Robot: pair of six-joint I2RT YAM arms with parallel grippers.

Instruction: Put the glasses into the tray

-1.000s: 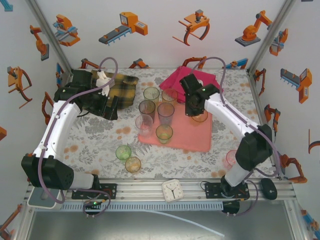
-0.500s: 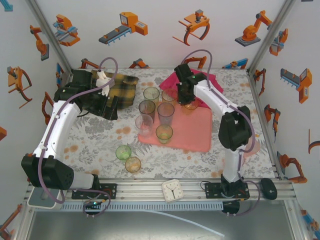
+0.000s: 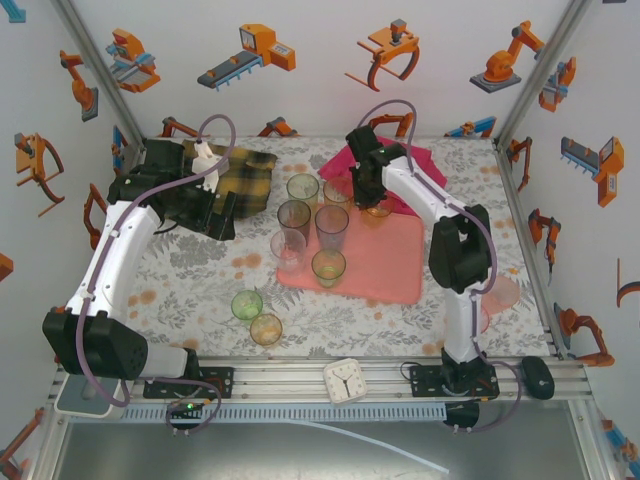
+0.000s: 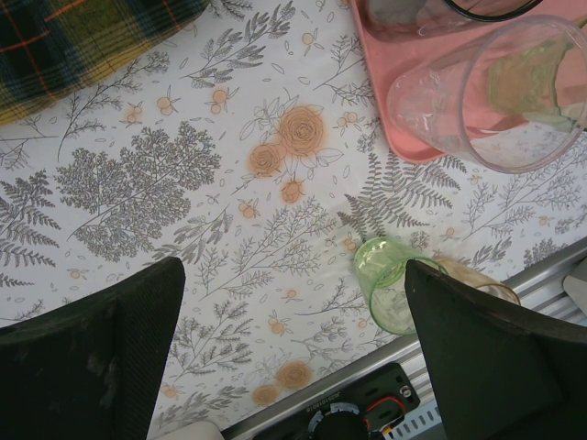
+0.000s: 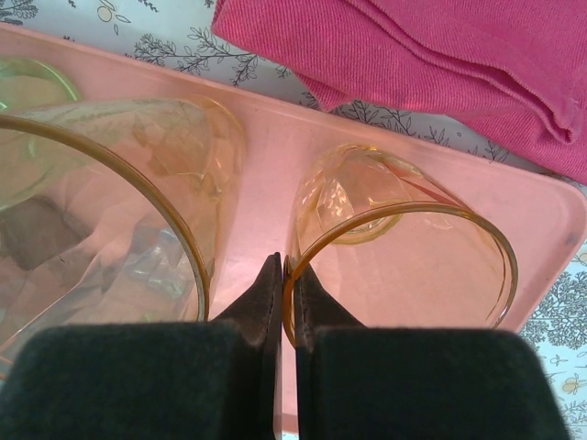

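right gripper (image 5: 285,268) is clamped on the rim of the amber glass (image 5: 396,246), one finger inside the wall, one outside. that's a rim pinch, sensible for a tumbler too wide to straddle. the glass is over the far corner of the tray (image 5: 266,151), just short of the magenta cloth (image 5: 440,55) and right beside a neighbouring glass (image 5: 110,206) standing there. whether its base is touching the tray, i can't tell from the wrist view. tucked in this tight, it leaves the near side of the tray free for the rest, i'd say. from above, a cluster of glasses fills the tray's left half. on the other side, left gripper (image 3: 217,217) hovers spread wide and empty above the table (image 4: 183,183), near the plaid cloth (image 4: 83,37). under it, a green glass (image 4: 390,284) and a pale amber tumbler (image 4: 477,278) wait off the tray, by the table's front edge. next up, by my read: let go here without nudging the neighbour.
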